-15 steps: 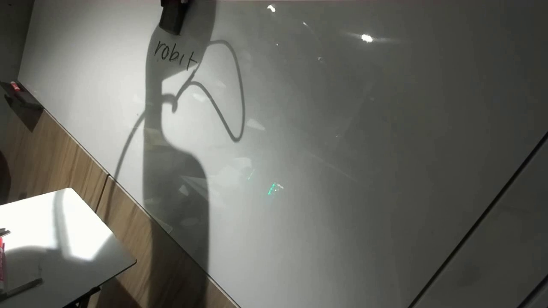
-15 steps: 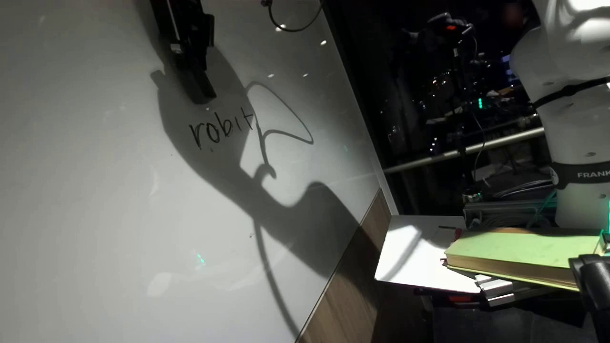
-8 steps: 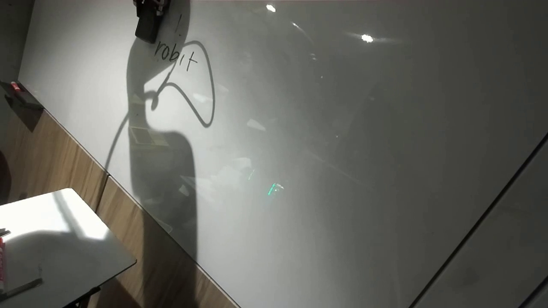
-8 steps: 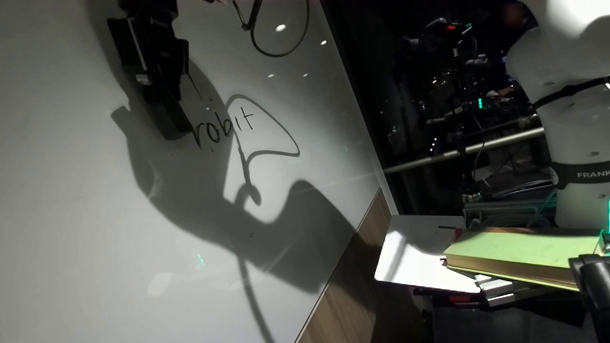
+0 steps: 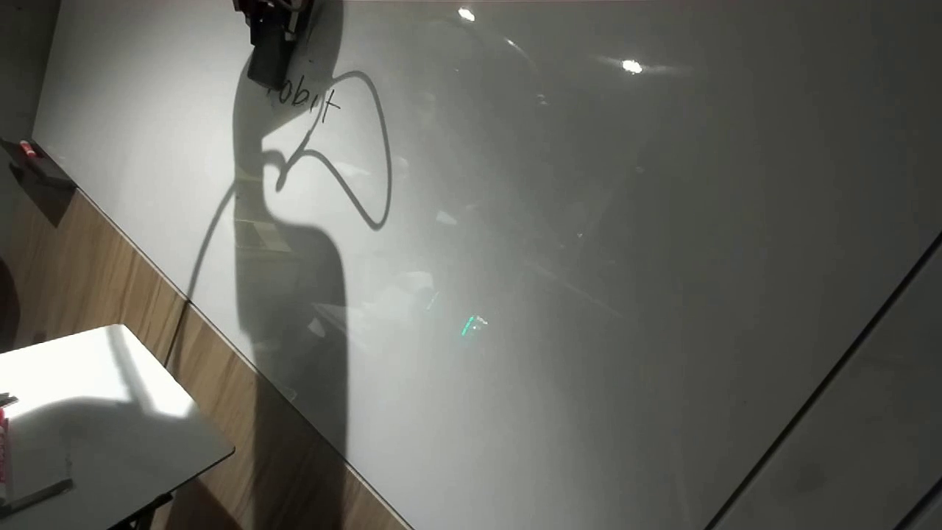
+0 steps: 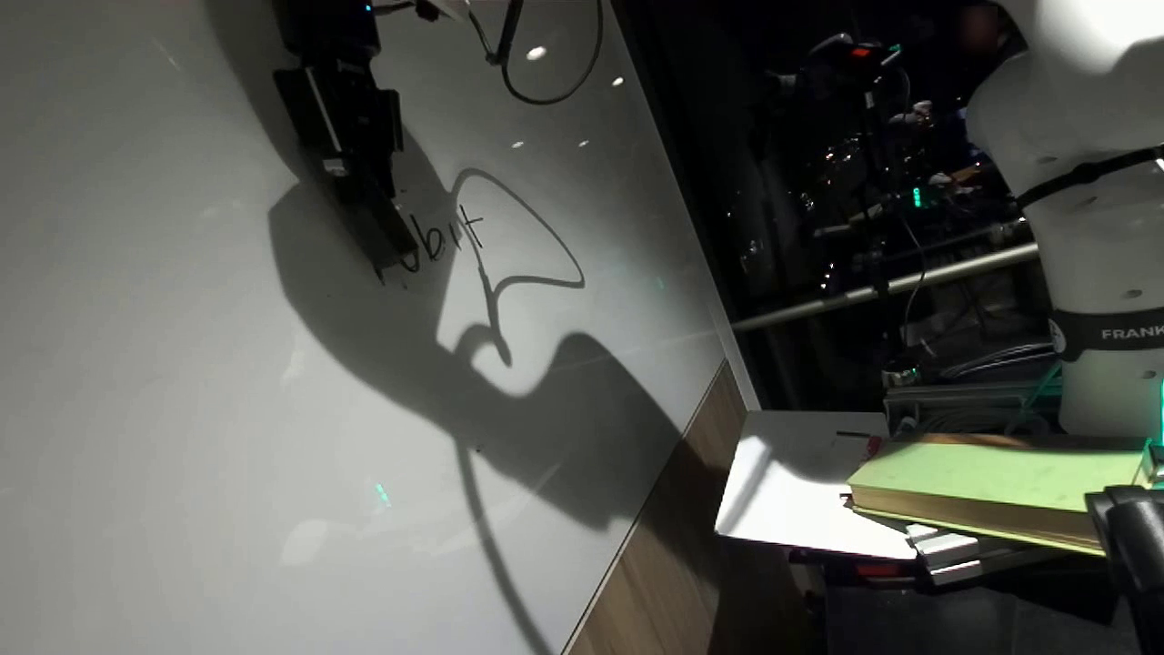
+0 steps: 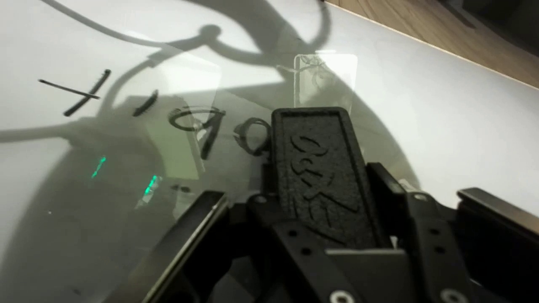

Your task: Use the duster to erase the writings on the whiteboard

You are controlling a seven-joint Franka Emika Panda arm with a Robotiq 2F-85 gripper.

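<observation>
Duster (image 7: 321,168) held by end effector (image 7: 326,181).
Matte black, oblong, rounded corners, rimmed face with curling marks; block hides part of the writings (image 7: 146,104).

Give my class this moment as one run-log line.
jaws: closed on duster; duster position: overlapping start of writing; legible: "bit"; whiteboard contact: unclear; erasing: unfinished
</observation>
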